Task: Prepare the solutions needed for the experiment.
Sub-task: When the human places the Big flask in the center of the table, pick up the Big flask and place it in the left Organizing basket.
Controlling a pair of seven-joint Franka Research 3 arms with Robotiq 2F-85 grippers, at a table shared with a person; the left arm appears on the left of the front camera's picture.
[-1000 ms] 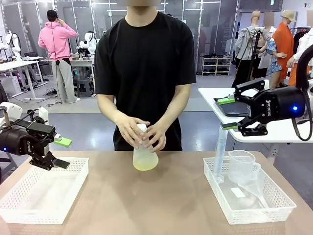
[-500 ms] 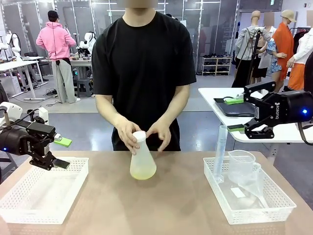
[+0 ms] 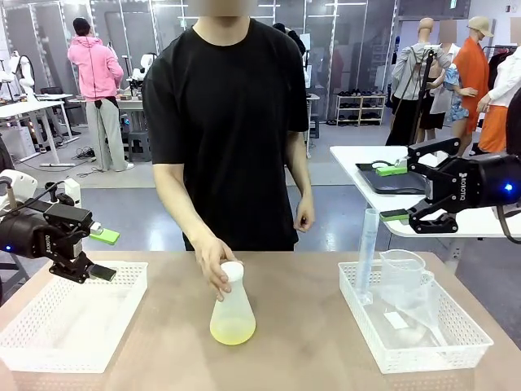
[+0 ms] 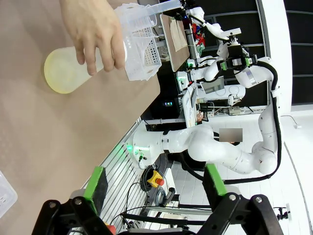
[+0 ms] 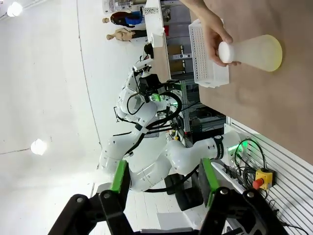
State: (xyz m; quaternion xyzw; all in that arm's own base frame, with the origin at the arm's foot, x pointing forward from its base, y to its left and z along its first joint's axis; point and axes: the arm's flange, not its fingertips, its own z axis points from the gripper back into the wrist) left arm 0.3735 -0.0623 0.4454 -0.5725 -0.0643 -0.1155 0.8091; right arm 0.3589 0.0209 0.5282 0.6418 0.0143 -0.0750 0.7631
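On the table point(image 3: 309, 326), between the left tray point(image 3: 49, 358) and the right tray point(image 3: 423, 362), the flask point(image 3: 233, 314) stands upright near the middle, and the person's hand point(image 3: 213, 259) is wrapped round its neck. Your left gripper point(image 3: 103, 254) hangs over the left tray's far edge with its jaws wide and empty. Your right gripper point(image 3: 392, 192) hovers high beyond the right tray, its jaws also apart and holding nothing.

Expect the flask to be stiff, light and bottom-heavy. Its frosted cone would likely squeeze out of the pads, so take it at the narrow neck, just under the rim. Treat it as breakable.

The liquid point(image 3: 232, 330) is only a shallow yellow pool. Keep the flask upright, though the mouth looks capped.
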